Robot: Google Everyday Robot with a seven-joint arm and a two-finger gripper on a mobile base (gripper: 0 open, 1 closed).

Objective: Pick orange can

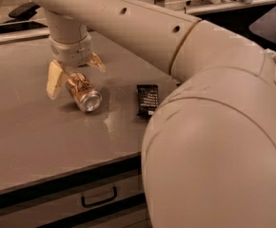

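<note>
The orange can [83,92] lies on its side on the grey table [28,141], its silver end facing the front right. My gripper [75,71] hangs over the can's far end, open. One pale finger [54,79] stands left of the can, and the other finger [96,61] is behind it to the right. The fingers straddle the can's rear part and are starting to close on it.
A black snack packet [147,99] lies flat on the table right of the can. My arm's large pale elbow [214,141] fills the right foreground. A drawer handle [98,198] shows below the table's front edge. Chairs and desks stand behind.
</note>
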